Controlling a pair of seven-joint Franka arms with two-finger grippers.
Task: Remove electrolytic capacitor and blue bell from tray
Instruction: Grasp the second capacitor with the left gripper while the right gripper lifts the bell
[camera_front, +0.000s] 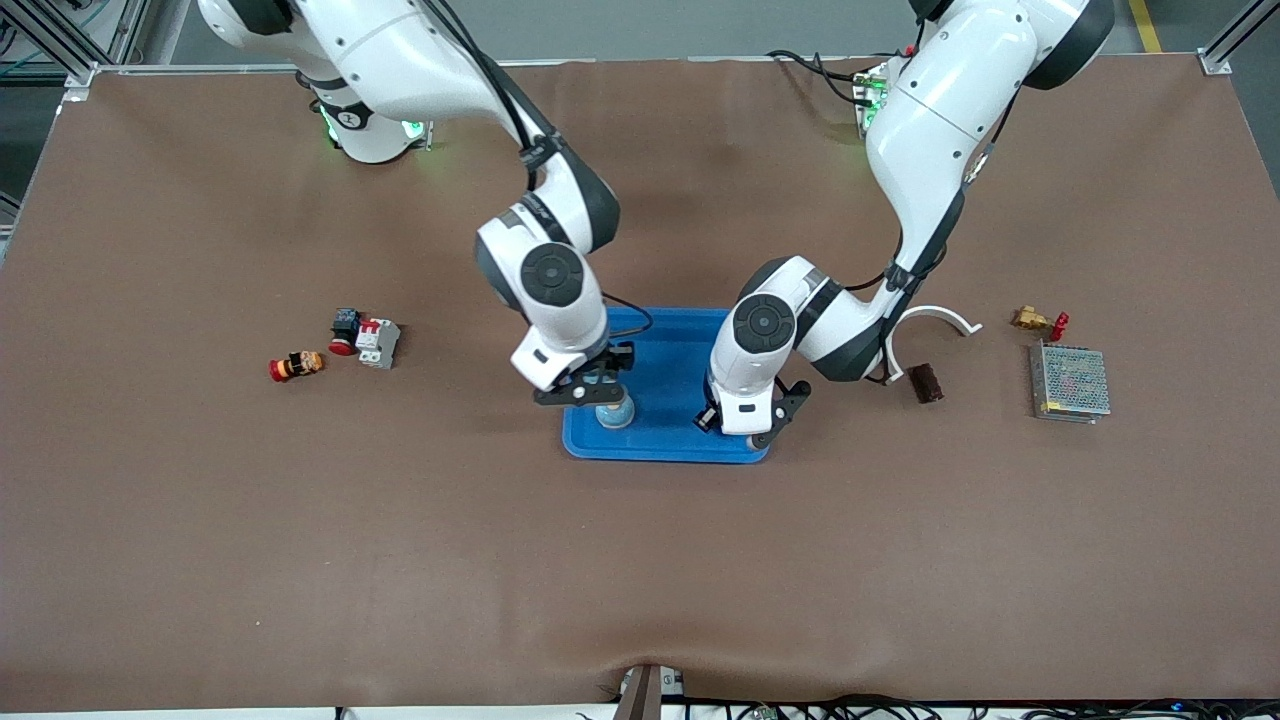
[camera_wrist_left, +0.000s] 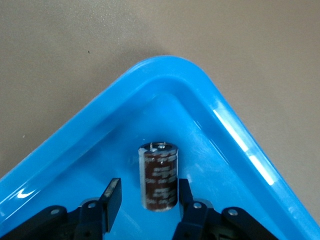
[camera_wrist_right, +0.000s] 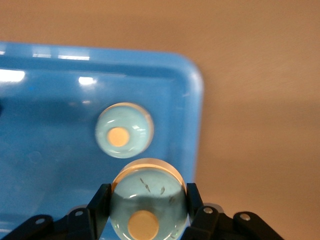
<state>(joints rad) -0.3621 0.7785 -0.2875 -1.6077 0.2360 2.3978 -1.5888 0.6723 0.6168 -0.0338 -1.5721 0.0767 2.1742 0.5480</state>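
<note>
While the right gripper (camera_wrist_right: 145, 207) hangs over the blue tray (camera_front: 672, 345) with its fingers (camera_wrist_right: 101, 204) clamped on the pale bell (camera_wrist_right: 148, 206), the left gripper (camera_wrist_left: 148, 200) is over the tray corner nearest the front camera, its fingers (camera_wrist_left: 112, 196) spread apart around the brown capacitor (camera_wrist_left: 159, 176), one touching it.

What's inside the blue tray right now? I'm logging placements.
The blue tray holds a capacitor between the left gripper fingers; the right gripper holds a bell over it. The arms hide part of the floor.
</note>
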